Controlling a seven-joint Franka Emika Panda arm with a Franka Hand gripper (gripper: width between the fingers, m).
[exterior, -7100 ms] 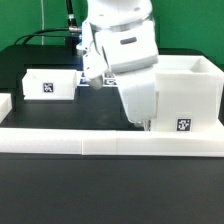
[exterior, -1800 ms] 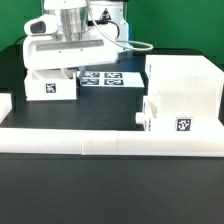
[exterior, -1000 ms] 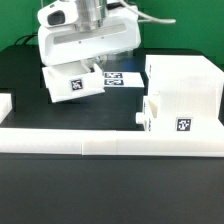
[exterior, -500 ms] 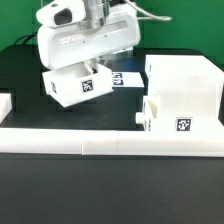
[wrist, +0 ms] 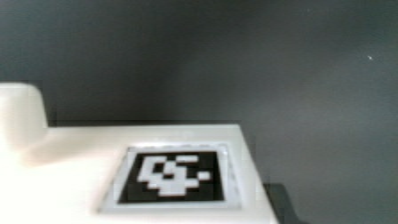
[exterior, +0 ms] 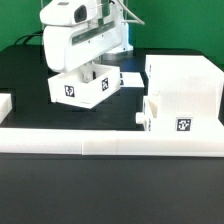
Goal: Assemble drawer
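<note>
My gripper (exterior: pixel 85 70) is shut on a small white tray (exterior: pixel 85 88) and holds it above the black table, turned so two tagged faces show. One of my fingers shows inside the tray, below the hand. The large boxy housing (exterior: pixel 188 85) stands at the exterior view's right, apart from the held tray. A second small tray (exterior: pixel 152 112) sits in its lower front, its knob (exterior: pixel 140 118) pointing to the exterior view's left. The wrist view shows the held tray's white surface (wrist: pixel 80 150) with a tag (wrist: pixel 173 175) close up. My fingertips do not show there.
The long low white border rail (exterior: pixel 110 142) runs along the front of the table. The marker board (exterior: pixel 128 78) lies flat behind the held tray, partly hidden. A small white piece (exterior: pixel 3 103) sits at the exterior view's left edge.
The small tray has come up off the table at the exterior view's left. It has turned in my grip and moved toward the right and the front.
</note>
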